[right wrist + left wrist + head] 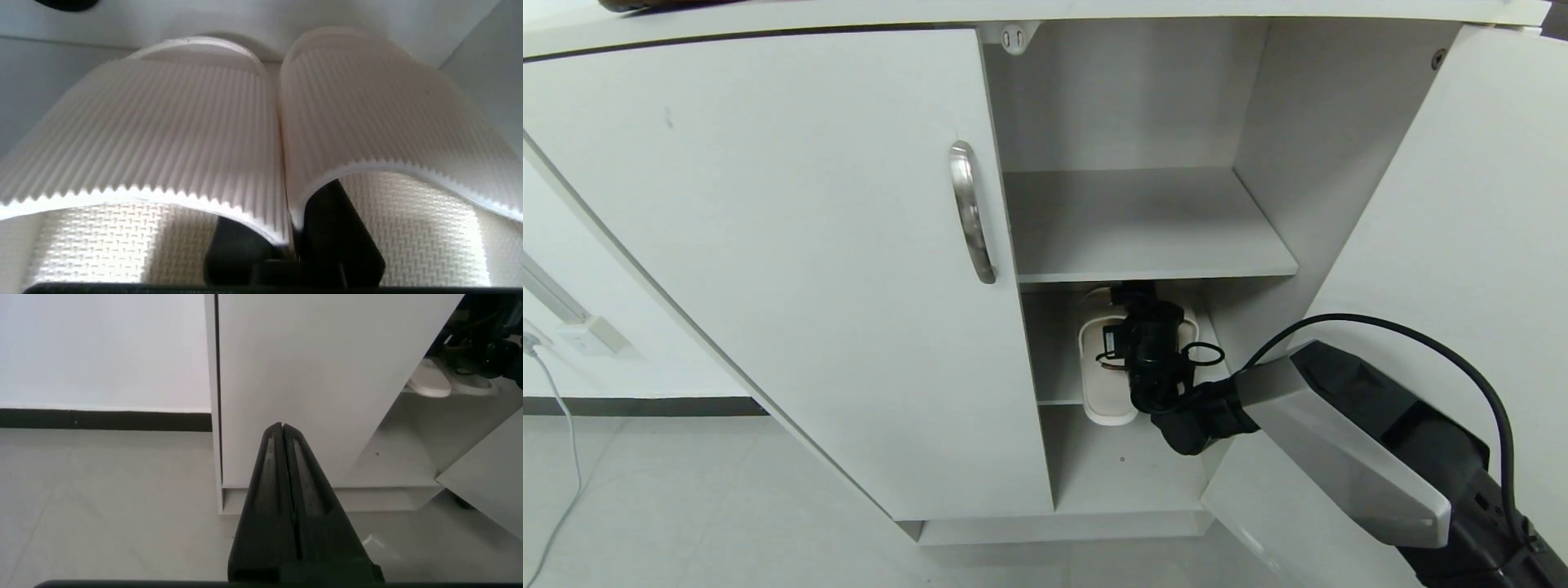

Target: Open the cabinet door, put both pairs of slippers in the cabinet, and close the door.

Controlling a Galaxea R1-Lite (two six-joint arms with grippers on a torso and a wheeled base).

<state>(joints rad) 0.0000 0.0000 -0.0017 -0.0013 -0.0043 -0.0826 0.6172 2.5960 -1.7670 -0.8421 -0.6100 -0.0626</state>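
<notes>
Reaching under the shelf (pixel 1143 229) of the open cabinet (pixel 1327 155) at center of the head view, the right gripper (pixel 1135 296) is clamped on 1 pair of white slippers (pixel 1104 400), while the left gripper (pixel 282 434) sits pinched closed, holding nothing, facing the shut left door (pixel 768 245).

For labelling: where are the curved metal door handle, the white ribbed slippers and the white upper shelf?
Curved metal door handle (pixel 970 212), head view, mid-bar.
White ribbed slippers (pixel 180 122), right wrist view, one strap's top.
White upper shelf (pixel 1135 220), head view, bare board.
</notes>
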